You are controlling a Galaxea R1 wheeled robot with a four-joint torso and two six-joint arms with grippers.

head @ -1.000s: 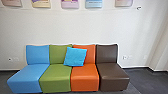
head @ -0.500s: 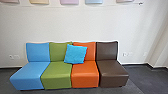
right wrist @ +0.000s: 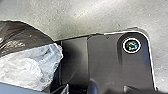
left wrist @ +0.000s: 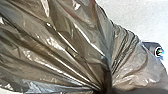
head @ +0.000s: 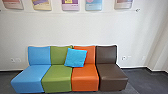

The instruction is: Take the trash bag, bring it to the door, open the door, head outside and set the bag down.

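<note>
1. Left gripper [left wrist: 106,75]. Fingers judged closed, the pleats drawing tightly together at them; hold: the gathered neck of the bag.
2. Bag [left wrist: 62,37], dark, thin, shiny film with paler, crumpled plastic beyond the neck. Place: at the left gripper, close to the robot's dark plate [right wrist: 107,60]. Handling, as judged: soft, limp, slippery, easily torn by a sharp edge; likely light, though the contents cannot be told. Best hold: the bunched neck, where many folds share the load; loose film at the side would slide or stretch. Liable to swing or rub on the plate. Quantity: one, as far as can be judged.
3. Blue seat [head: 28,78], low, armless. Quantity: one.
4. Green seat [head: 57,77], beside the blue. Quantity: one.
5. Cushion [head: 75,58], bright blue, square, leaning across the green and orange backs. Quantity: one.
6. Orange seat [head: 85,77]. Quantity: one.
7. Brown seat [head: 112,76], closing the row. Quantity: one; seats in all, four.
8. Posters [head: 70,5], spaced along the wall [head: 75,27] above the seats. Quantity: five.
9. Right gripper. State: cannot be told.
</note>
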